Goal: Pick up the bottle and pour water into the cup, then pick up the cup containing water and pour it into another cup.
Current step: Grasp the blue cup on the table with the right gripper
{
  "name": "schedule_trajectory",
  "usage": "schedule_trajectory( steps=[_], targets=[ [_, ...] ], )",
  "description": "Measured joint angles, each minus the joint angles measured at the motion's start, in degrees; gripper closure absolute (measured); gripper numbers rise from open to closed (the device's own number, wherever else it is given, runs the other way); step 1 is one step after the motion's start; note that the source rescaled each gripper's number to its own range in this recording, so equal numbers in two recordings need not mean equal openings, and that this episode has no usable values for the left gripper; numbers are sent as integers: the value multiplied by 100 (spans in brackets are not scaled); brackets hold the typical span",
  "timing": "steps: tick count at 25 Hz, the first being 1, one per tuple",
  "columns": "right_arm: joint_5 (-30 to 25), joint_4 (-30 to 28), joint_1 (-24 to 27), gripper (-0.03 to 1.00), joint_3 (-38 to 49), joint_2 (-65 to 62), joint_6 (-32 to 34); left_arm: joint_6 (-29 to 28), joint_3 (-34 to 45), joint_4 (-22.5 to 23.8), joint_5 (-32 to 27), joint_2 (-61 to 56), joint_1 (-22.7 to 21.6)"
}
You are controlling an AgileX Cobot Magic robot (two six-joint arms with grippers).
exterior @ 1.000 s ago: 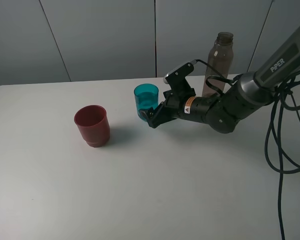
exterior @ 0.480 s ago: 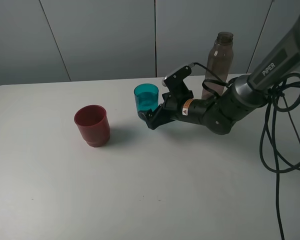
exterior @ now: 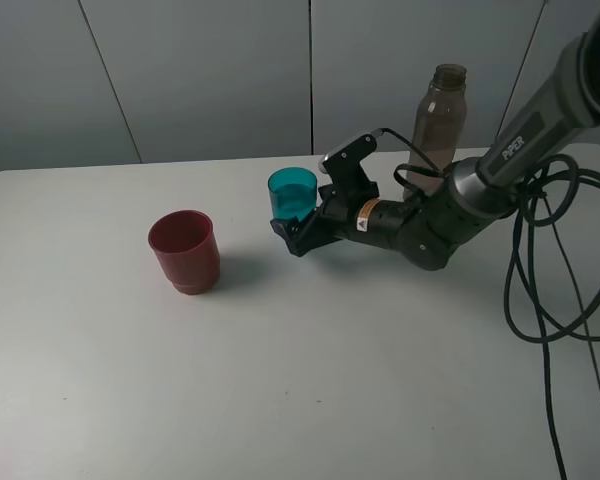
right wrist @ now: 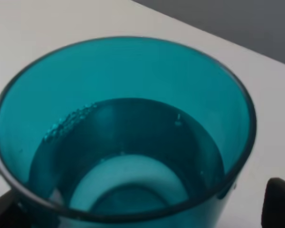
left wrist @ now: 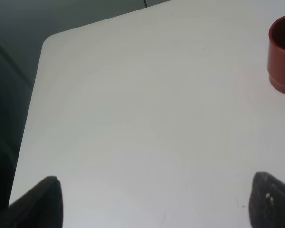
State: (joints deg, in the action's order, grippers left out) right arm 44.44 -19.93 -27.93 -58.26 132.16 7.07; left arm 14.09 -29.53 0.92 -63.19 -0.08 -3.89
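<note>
Two fingers (right wrist: 279, 202) of the right gripper (exterior: 291, 228) are set wide apart on either side of the cup (exterior: 293, 190), low on its wall. In the right wrist view a strip of bare table (exterior: 310, 400) is seen between one finger and the cup, so the cup is straddled, not clamped. The cup is positioned upright near the rear edge of the table, about mid-width, and water (right wrist: 128, 142) is seen in its lower part. Its base is hidden by the gripper in the high view, so contact with the table cannot be confirmed.

The bottle (exterior: 438, 130) is located upright and uncapped behind the right arm (exterior: 450, 205), close to the rear edge. To the left of the cup and nearer the front, another cup (exterior: 184, 250) is located well apart from it, with bare table between the two. A wide bare area is available from both cups to the front edge.

The left gripper (left wrist: 154, 202) is spread wide with nothing between its fingers. A rounded table corner and a side edge are seen ahead of it, with bare surface up to another cup. Cables (exterior: 525, 290) are hung over the right end of the table.
</note>
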Motion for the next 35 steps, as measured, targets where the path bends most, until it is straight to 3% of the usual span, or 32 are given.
schedule_trajectory(
  steps=[4,18,35],
  targets=[
    [43,0,-57,-3,-50,124,38,0,0,0,0,0,0],
    [1159,151,-112,-3,-85,468,41,0,0,0,0,0,0],
    [1183,162,-112,-3,-478,639,41,0,0,0,0,0,0]
  ],
)
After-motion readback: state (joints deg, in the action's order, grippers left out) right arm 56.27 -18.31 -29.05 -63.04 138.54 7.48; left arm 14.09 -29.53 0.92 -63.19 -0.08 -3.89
